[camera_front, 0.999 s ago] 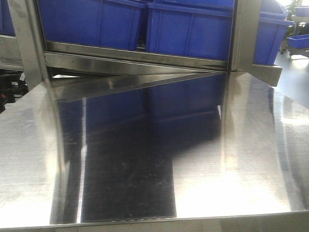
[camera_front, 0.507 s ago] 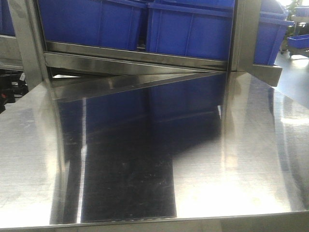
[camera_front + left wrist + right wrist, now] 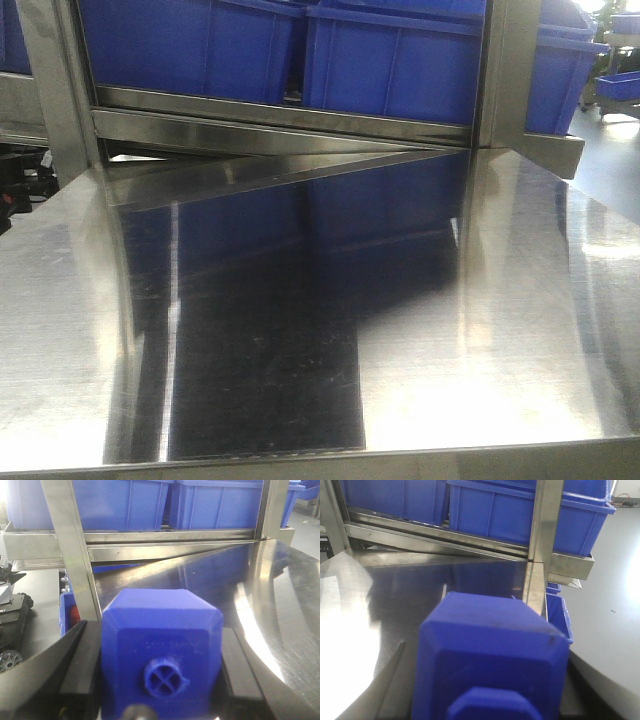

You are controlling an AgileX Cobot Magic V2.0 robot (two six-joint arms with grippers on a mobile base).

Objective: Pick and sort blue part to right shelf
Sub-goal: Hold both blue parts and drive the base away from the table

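Presently the left pincer is clamped on the blue part, knob toward the wrist, presumably so the base leads. The right pincer grips a second blue block, bevelled, with a larger cap. Both are held over the steel table, facing the blue crates behind it. Delivery not yet made, I judge.

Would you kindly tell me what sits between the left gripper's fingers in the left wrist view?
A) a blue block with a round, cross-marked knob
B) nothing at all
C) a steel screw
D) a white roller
A: the left wrist view shows a blue block with a round, cross-marked knob pressed between the left gripper's black fingers.
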